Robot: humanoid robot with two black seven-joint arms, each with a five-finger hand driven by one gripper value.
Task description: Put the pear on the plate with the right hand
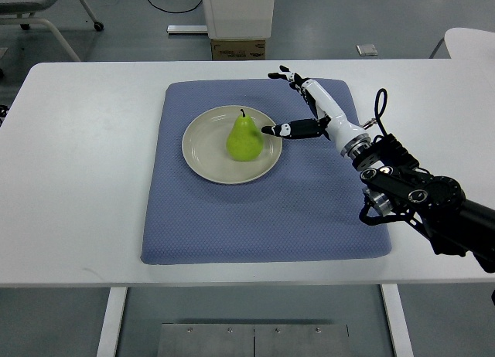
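A green pear (244,137) stands upright on the cream plate (203,152), a little right of its centre. The plate lies on a blue mat (255,210). My right hand (290,102) is just to the right of the pear, fingers spread and holding nothing. Its thumb tip reaches the plate's right rim, close to the pear, while the other fingers point away toward the far side of the mat. The arm comes in from the lower right. My left arm does not show.
The white table (77,164) carries the mat at its middle. Beyond its far edge stand a white cabinet base with a cardboard box (238,48) and a chair's legs (46,17). Another white tabletop (472,42) shows at the upper right.
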